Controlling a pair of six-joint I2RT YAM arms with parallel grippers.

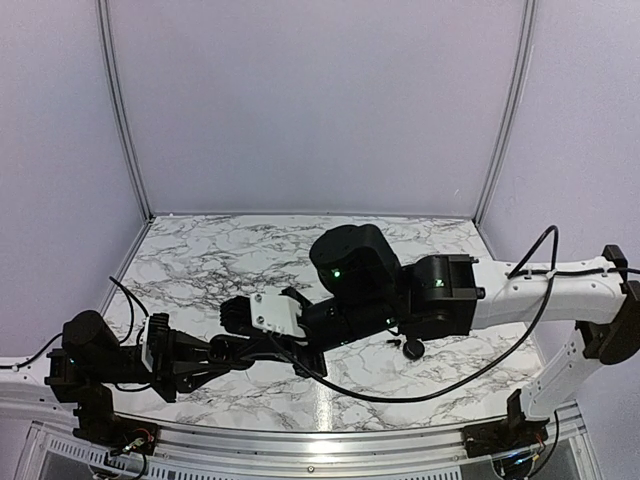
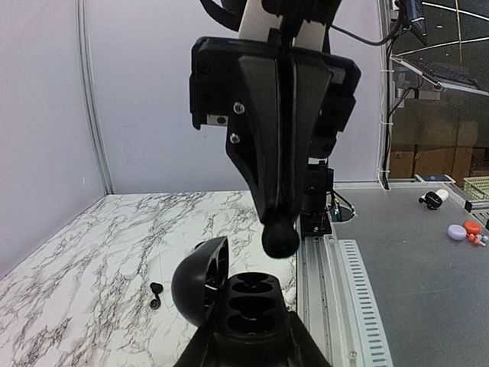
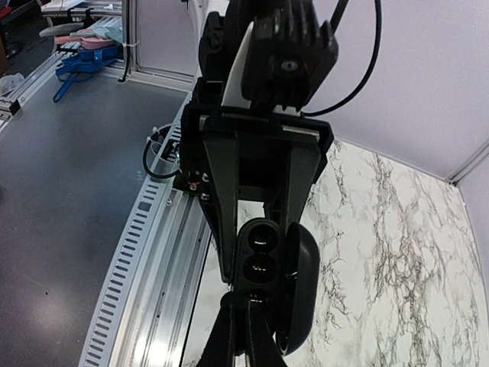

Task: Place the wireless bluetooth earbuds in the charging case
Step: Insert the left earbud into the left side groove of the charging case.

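Note:
The black charging case (image 2: 252, 302) is up off the marble, its lid (image 2: 200, 287) swung open to the left and its empty sockets facing up. My left gripper (image 2: 252, 340) is shut on the case's body. My right gripper (image 2: 280, 222) comes down from above, shut on a glossy black earbud (image 2: 280, 238) that hangs just above the far socket. The right wrist view shows the same case (image 3: 263, 260) straight ahead of my shut right fingertips (image 3: 243, 306). Another earbud (image 2: 156, 293) lies loose on the marble left of the case, and the top view shows one (image 1: 412, 348) beside the right arm.
The slotted aluminium rail (image 2: 359, 298) runs along the table's near edge right beside the case. Beyond it a grey bench carries small coloured items (image 2: 466, 231). White walls (image 1: 320, 100) close the back and sides. A black cable (image 1: 420, 390) sags over the front of the marble.

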